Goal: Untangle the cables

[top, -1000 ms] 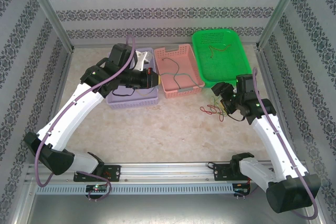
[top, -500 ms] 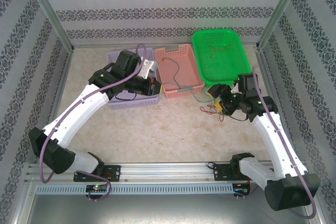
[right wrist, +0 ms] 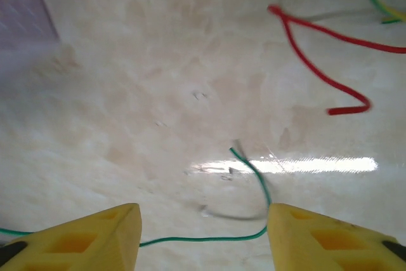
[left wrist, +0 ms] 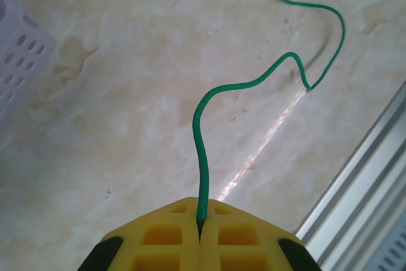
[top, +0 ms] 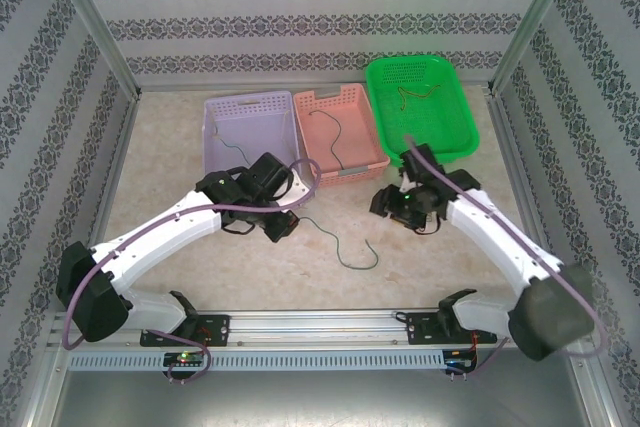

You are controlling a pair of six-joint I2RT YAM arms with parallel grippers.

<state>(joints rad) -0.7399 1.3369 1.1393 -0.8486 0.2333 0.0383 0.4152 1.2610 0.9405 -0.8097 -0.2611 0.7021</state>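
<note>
My left gripper (top: 284,226) hangs above the table in front of the lilac basket, shut on one end of a thin green cable (left wrist: 202,150). That cable (top: 346,261) trails right across the marble in a wavy line. In the left wrist view the yellow fingertips (left wrist: 171,233) pinch it tight. My right gripper (top: 388,203) hovers open near the cable's far end; the green cable (right wrist: 209,239) runs across between its spread fingers (right wrist: 95,236). A red cable (right wrist: 317,71) and yellow and green strands (right wrist: 380,7) lie beyond it.
Three baskets stand at the back: lilac (top: 222,117), pink (top: 360,112) holding a dark wire (top: 336,137), and green (top: 450,97) holding a thin wire (top: 415,93). An aluminium rail (top: 320,322) runs along the near edge. Patterned walls close in the sides.
My left arm came down from high above the baskets to over the middle of the table, now holding the green cable. My right arm swung left toward the centre, covering the tangle.
</note>
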